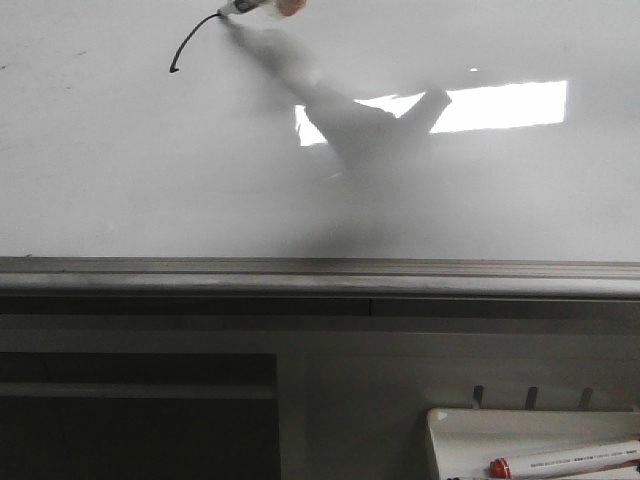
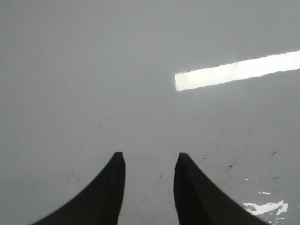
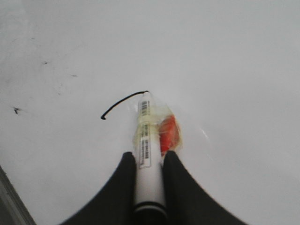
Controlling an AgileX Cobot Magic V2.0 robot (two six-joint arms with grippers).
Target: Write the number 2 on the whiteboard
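The whiteboard point(image 1: 120, 180) fills the upper front view, glossy white. On it the number 2 point(image 1: 188, 45) shows as one short curved black stroke near the top left. My right gripper point(image 3: 149, 157) is shut on a white marker point(image 3: 146, 136) with an orange piece taped beside it. The marker's tip touches the board at the stroke's point(image 3: 122, 101) end. In the front view only the marker point(image 1: 245, 8) shows, at the top edge. My left gripper point(image 2: 149, 159) is open with nothing between its fingers, facing bare board point(image 2: 93, 70).
A grey metal rail point(image 1: 320, 275) runs along the board's lower edge. A small white tray point(image 1: 470, 440) at the bottom right holds a red-capped marker point(image 1: 565, 460). A bright rectangular light reflection point(image 1: 500, 105) and the arm's shadow lie on the board.
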